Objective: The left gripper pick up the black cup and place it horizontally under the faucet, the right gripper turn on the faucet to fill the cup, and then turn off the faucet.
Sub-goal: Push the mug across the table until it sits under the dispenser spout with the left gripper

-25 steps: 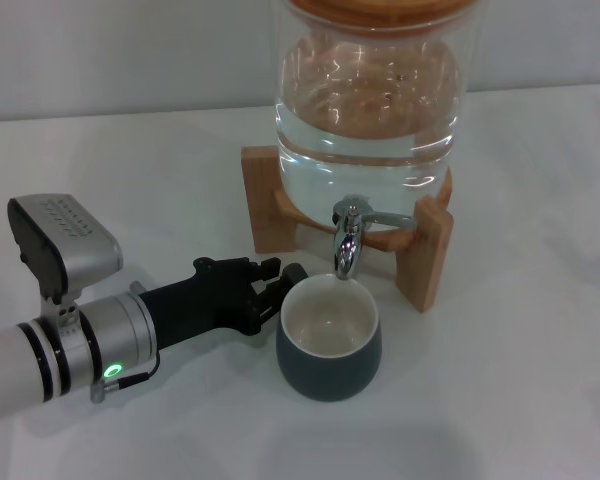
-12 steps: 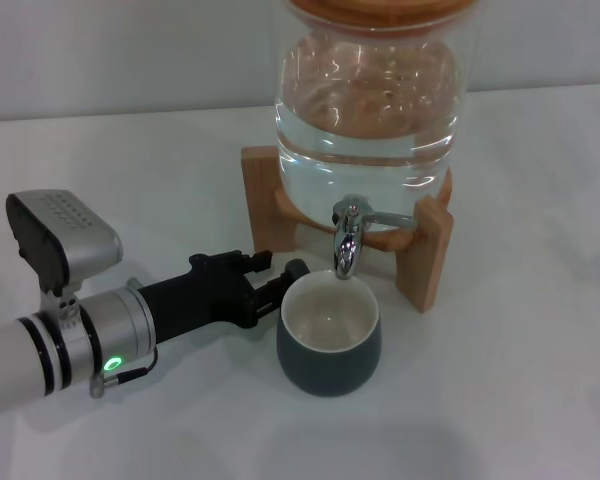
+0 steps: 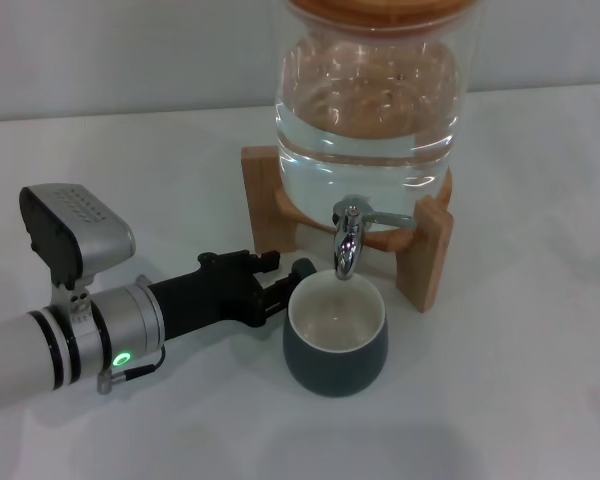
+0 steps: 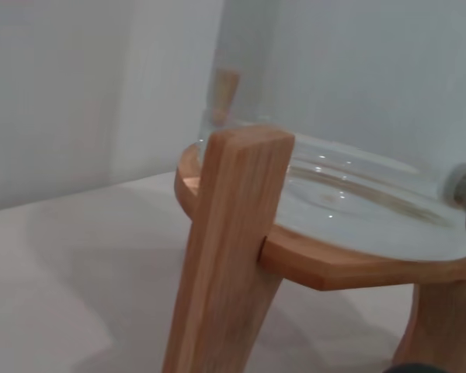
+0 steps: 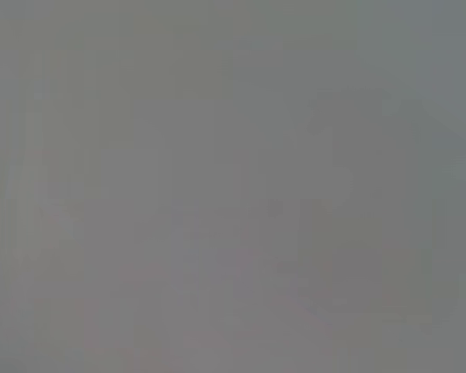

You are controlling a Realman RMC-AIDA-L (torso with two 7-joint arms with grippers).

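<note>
On the white table (image 3: 520, 400), we find the glass jar (image 3: 370, 110) on its wooden stand (image 3: 425, 255). Our left gripper (image 3: 290, 283), pinching the handle of the black cup (image 3: 336, 345), has nudged it rightward since a second ago; it now sits upright beneath the faucet (image 3: 347, 240), ready for filling. Our right gripper is out of sight.

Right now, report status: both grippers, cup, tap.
Left gripper at the handle side of the dark charcoal mug, grip unclear. Mug upright under chrome faucet, no water running. Right gripper out of view. Nothing in the way.
</note>
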